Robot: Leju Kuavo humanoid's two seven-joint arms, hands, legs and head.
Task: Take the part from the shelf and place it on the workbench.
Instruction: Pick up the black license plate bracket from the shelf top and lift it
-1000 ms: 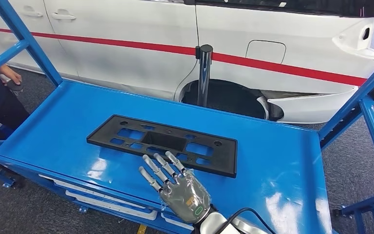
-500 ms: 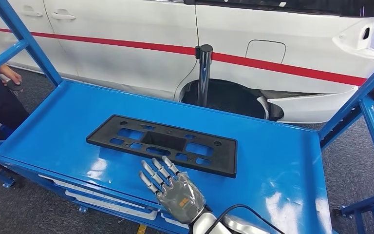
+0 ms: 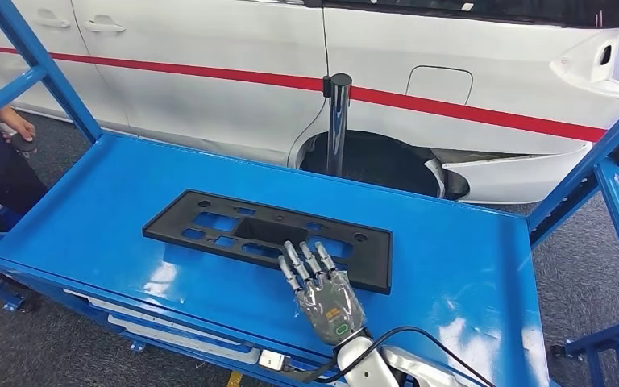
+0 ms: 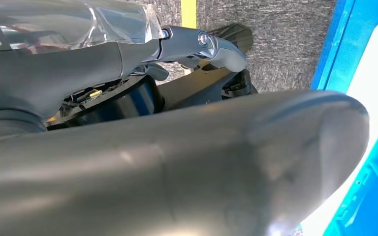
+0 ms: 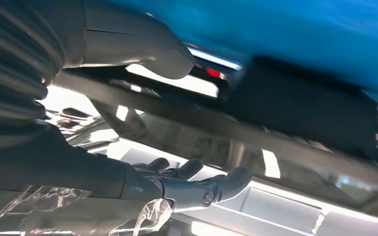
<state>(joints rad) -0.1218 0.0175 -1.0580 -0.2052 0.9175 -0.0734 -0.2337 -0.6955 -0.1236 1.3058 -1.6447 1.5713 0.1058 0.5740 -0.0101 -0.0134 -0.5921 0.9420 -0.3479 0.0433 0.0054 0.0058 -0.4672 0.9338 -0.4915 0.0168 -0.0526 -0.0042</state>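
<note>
Right hand (image 3: 324, 292) (fingers apart, holding nothing) reaches over the black part (image 3: 234, 229).

A: What is the support?
B: A blue shelf (image 3: 97, 210) with blue frame posts.
A: What lies directly on it?
B: One flat black part (image 3: 234, 226) with cut-outs, near centre

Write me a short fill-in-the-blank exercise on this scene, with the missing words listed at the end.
1. The flat black part lies on a shelf painted ____.
2. The right hand reaches over the part's near edge with its fingers ____, not curled.
3. Behind the shelf stands a white car with a ____ barrier belt in front of it.
4. A black ____ stands upright between shelf and car.

Missing words: blue; stretched out; red; post
</note>
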